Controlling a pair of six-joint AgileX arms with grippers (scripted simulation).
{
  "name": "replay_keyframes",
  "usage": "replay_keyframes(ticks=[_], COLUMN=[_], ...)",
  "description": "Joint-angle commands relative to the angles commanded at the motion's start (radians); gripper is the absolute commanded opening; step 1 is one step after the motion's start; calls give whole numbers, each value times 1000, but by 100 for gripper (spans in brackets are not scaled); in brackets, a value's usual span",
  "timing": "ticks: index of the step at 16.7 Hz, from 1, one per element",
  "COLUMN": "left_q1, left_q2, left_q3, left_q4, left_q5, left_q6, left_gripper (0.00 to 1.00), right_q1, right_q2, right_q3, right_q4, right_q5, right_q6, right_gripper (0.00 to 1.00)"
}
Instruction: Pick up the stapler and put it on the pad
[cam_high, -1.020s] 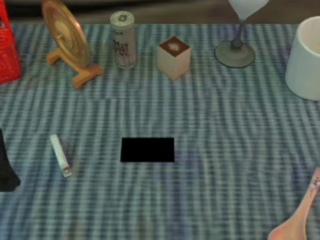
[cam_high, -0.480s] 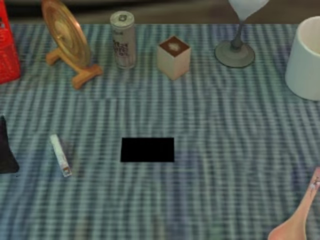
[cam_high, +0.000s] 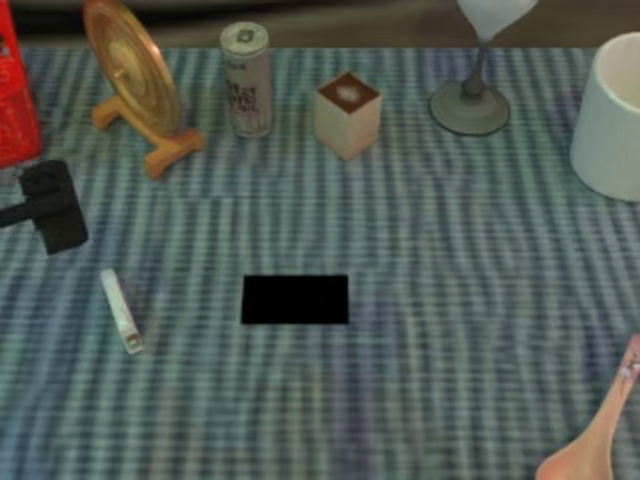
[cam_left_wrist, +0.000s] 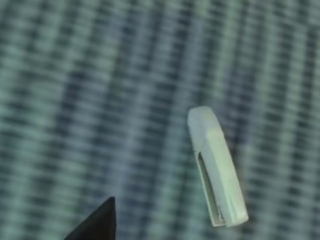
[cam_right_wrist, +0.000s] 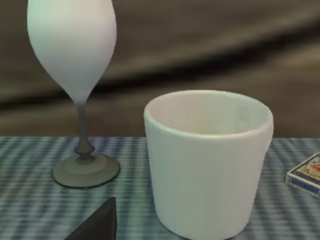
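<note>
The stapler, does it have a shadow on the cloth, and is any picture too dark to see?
In the top view the stapler casts a faint dark smudge just to its right on the striped cloth. In the left wrist view a soft darker patch lies beside the stapler too. The right wrist view is bright on the white cup, dim behind it. No view is too dark.

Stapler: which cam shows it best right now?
Left wrist view: the stapler is right of centre in the frame, lying on the striped cloth, its side slot visible. The top view shows it small, left of the pad. The right wrist view doesn't show it.
</note>
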Motion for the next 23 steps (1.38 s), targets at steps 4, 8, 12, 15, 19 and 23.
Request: replay_keyframes(ticks=[4, 8, 12, 15, 19, 23], left_q1=[-38, -67, -83, -85, -80, -81], left_q2=[352, 624, 770, 783, 782, 826], left_q3=[264, 475, 595, 607, 602, 532], left_q4=[-215, -375, -460, -469, -463, -352], left_q5=[-1, -1, -1, -1, -1, -1], left_q6=[-120, -214, -266, -272, -270, -267], left_gripper=[100, 100, 100, 100, 100, 100], right_q1=[0, 0, 0, 0, 0, 0], right_q2=[0, 0, 0, 0, 0, 0], right_q3=[0, 0, 0, 0, 0, 0], right_q4=[0, 0, 0, 0, 0, 0], right_q5=[0, 0, 0, 0, 0, 0], right_q6=[0, 0, 0, 0, 0, 0], right_gripper=[100, 100, 100, 100, 100, 100])
